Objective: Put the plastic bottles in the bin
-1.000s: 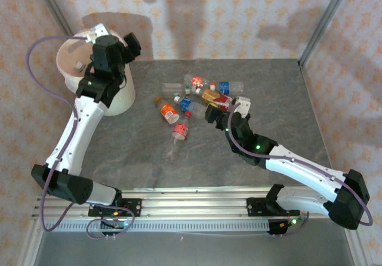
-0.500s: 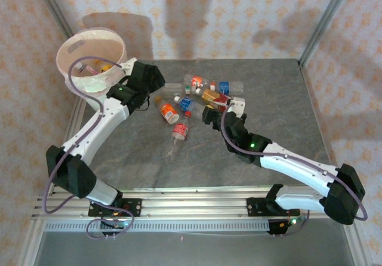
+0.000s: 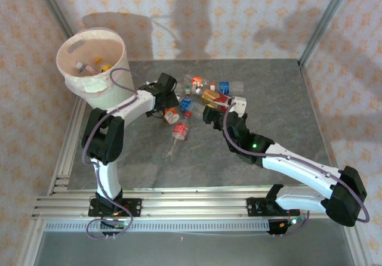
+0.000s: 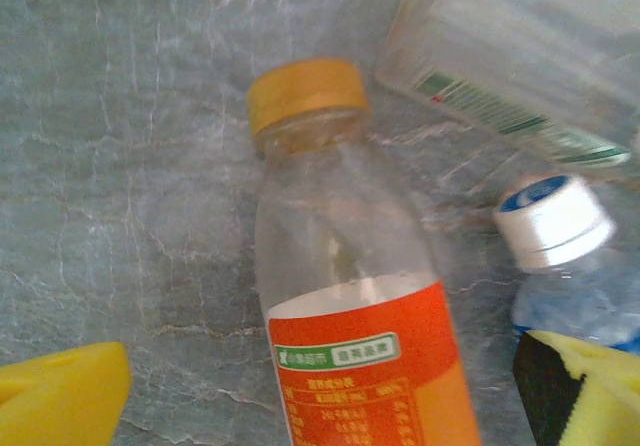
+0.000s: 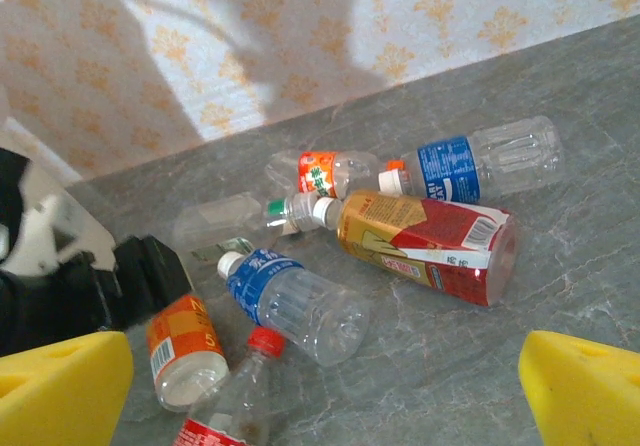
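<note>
Left gripper low over the table (image 3: 268,87) and right gripper (image 5: 322,391) higher up, both near the plastic bottles (image 5: 425,236), jaws apart.

Large round white plastic bin (image 3: 89,88), pale pinkish liner: upright, two small bottles inside. Other clear plastic bottles (image 3: 181,130) lie on their sides, clustered on the worktop (image 3: 268,99) right of the bin. Nearest the bin: orange-capped, orange-labelled bottle (image 4: 350,296). Beside it: white-capped, blue-labelled bottle (image 5: 290,296). Farther out: red-and-gold-labelled bottle (image 5: 425,236).
</note>
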